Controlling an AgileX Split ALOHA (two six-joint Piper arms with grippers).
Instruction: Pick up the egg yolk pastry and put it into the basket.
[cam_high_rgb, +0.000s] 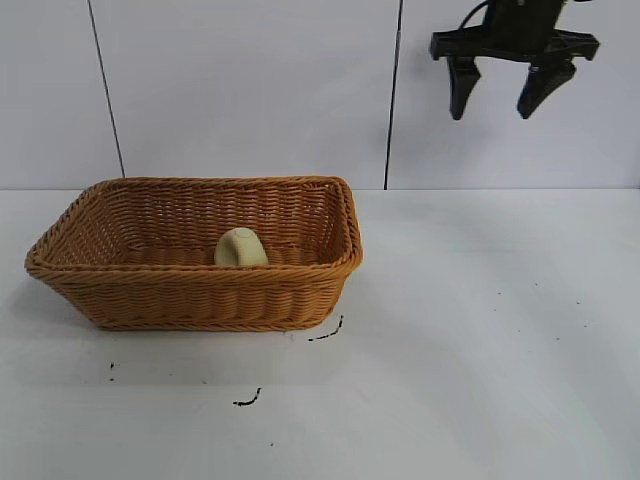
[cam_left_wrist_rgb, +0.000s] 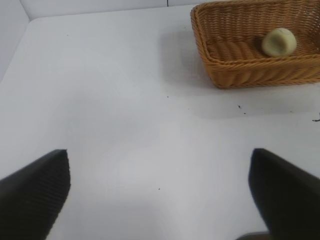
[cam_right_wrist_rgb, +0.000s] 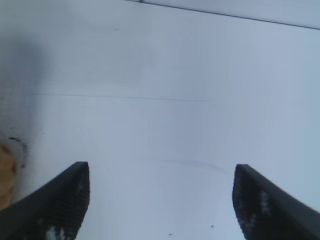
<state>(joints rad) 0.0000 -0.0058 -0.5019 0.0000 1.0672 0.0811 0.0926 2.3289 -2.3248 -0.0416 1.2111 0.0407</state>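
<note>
The egg yolk pastry, a small pale yellow dome, lies inside the orange-brown wicker basket near its front wall. It also shows in the left wrist view, inside the basket. My right gripper hangs high at the upper right, open and empty, well clear of the basket. In the right wrist view it is open over bare table. My left gripper is open and empty above the table, some way from the basket; it does not show in the exterior view.
The white table carries a few small dark marks in front of the basket. A sliver of the basket shows at the edge of the right wrist view. A white panelled wall stands behind.
</note>
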